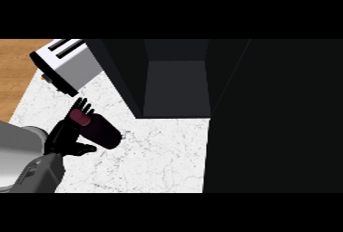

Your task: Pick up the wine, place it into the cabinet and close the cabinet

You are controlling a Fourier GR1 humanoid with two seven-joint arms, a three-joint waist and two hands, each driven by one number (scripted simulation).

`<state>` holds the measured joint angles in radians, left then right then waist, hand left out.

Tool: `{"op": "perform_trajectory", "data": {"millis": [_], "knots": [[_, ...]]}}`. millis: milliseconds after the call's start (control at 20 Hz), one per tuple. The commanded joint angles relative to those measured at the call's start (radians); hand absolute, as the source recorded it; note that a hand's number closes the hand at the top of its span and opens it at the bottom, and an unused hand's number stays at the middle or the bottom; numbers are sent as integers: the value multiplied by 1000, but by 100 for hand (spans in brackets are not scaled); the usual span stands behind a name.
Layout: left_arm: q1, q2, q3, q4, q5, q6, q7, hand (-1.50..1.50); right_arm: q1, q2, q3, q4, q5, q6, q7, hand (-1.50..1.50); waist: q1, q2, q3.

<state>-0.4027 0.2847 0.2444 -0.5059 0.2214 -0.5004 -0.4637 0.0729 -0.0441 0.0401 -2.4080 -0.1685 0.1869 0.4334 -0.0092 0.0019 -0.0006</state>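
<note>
The wine (102,131) is a dark bottle with a red cap, standing upright on the white marble counter (154,158). My left hand (61,137) comes in from the lower left and is open around the bottle, fingers behind it and thumb below. The dark cabinet (175,86) stands open to the upper right of the bottle, with a grey inner floor. Its door (275,118) is swung out along the right side. My right hand is not visible.
A white toaster (67,65) with black slots sits at the back left, close above my left hand. A wooden surface (17,72) shows beyond the counter's left edge. Bare counter lies between the bottle and the cabinet door.
</note>
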Motion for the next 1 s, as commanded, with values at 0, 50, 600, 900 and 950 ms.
{"op": "perform_trajectory", "data": {"millis": [0,50,600,900,950], "knots": [[-8,-25,-30,105,-64,-10,-132,-150,-10,-13,-29,-1,-34,15,-4,-150,-2,1,0],[-35,-38,-27,109,-60,27,-105,-150,-38,-3,16,-19,12,-19,54,-150,0,0,0],[-85,-25,23,303,-41,-77,-192,-150,70,12,-11,23,8,51,-98,-150,-10,4,-1],[-87,-26,34,307,-33,-99,-218,-150,17,1,-8,-39,-1,6,16,-150,-8,3,-2],[-89,-19,34,331,-41,-107,-232,-150,52,11,3,3,22,39,-61,-150,-14,6,-2]]}}
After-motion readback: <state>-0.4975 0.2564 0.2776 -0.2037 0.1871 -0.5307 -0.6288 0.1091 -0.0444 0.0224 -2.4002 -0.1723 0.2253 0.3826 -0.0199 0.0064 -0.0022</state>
